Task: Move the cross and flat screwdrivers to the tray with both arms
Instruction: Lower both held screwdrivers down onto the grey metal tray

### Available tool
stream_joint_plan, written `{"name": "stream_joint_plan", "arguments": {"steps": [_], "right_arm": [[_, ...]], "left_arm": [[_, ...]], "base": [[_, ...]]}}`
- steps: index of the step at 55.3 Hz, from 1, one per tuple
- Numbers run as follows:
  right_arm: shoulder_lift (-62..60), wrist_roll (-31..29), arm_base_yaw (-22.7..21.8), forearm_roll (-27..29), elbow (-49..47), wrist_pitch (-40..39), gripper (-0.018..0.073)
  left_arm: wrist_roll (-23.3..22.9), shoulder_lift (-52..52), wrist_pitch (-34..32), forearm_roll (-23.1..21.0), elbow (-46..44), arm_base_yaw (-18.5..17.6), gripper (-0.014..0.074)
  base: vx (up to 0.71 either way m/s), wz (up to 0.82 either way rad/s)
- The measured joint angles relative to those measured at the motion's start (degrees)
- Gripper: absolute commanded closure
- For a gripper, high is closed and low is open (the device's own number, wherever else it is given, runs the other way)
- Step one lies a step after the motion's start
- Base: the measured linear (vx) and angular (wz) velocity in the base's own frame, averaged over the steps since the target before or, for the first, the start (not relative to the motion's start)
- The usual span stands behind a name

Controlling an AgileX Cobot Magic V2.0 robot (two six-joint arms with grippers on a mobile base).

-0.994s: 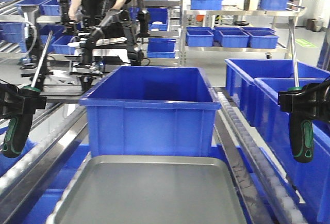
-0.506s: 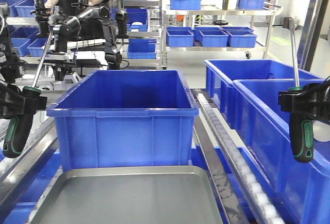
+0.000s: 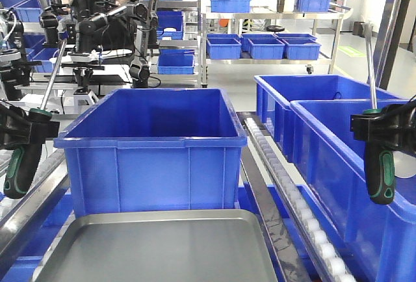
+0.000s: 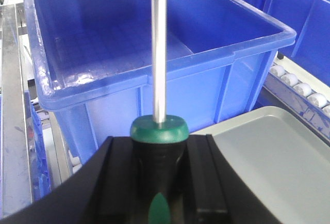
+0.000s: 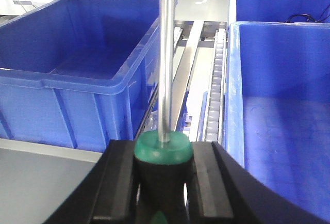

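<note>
Both screwdrivers (image 3: 19,158) near upright, shafts up

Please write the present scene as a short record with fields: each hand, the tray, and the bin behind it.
left hand: shut on left screwdriver, shaft tilted upward
right hand: shut on right screwdriver, shaft upward
tray: grey metal, low in front, no screwdriver on it
blue bin: behind tray, no contents visible
task state: both screwdrivers not yet placed

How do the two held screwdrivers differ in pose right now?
The left screwdriver leans, shaft slanting up to the right; the right screwdriver stands near vertical. The left one hangs beside the roller rail, the right one in front of a blue bin. Both are clamped at the black-green handle, shaft up, outside the tray.
</note>
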Motion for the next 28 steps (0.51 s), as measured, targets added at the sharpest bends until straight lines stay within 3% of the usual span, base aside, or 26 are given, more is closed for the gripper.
{"name": "stream_joint_plan", "arguments": {"steps": [7,19,28], "right_arm": [[1.3,-2.6,0.5,2.5,0.0,0.0,0.0567],[10.0,-7.4,8.8,8.0,0.0,-1.3,0.0567],[17.8,-7.4,15.1,8.6,0.0,-2.3,0.0565]], "left_arm": [[0.0,0.0,0.0,-2.0,0.0,0.0,0.0596],[2.5,5.0,1.3,-15.7,0.0,-0.5,0.0596],[4.3,11.9,6.3,-17.3,0.0,-2.2,0.0591]], "base": [[0.0,0.0],[0.0,0.0],[0.0,0.0]]}}
